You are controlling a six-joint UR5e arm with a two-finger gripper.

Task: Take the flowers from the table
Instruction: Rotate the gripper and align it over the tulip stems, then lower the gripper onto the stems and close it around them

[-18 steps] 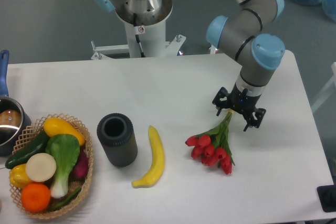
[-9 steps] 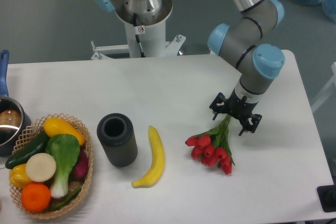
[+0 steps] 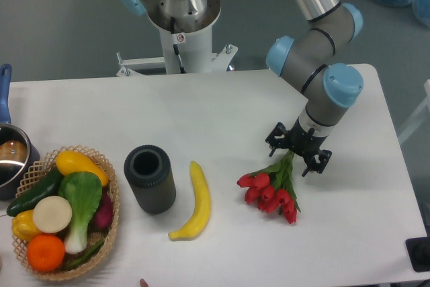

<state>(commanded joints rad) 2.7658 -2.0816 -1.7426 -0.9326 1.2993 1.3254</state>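
Far left there's a pot [image 3: 9, 159] at the table [image 3: 222, 109] edge, then a basket [image 3: 111, 193] full of veg, a dark cup [image 3: 150, 178] standing upright and a banana [image 3: 194, 201] lying just right of it. Past that the flowers [image 3: 272, 191] are lying flat on the table, red heads toward the front and stems pointing up to the gripper [image 3: 298, 156], which sits right over the stem ends with its fingers spread apart either side of them, not clamped on anything
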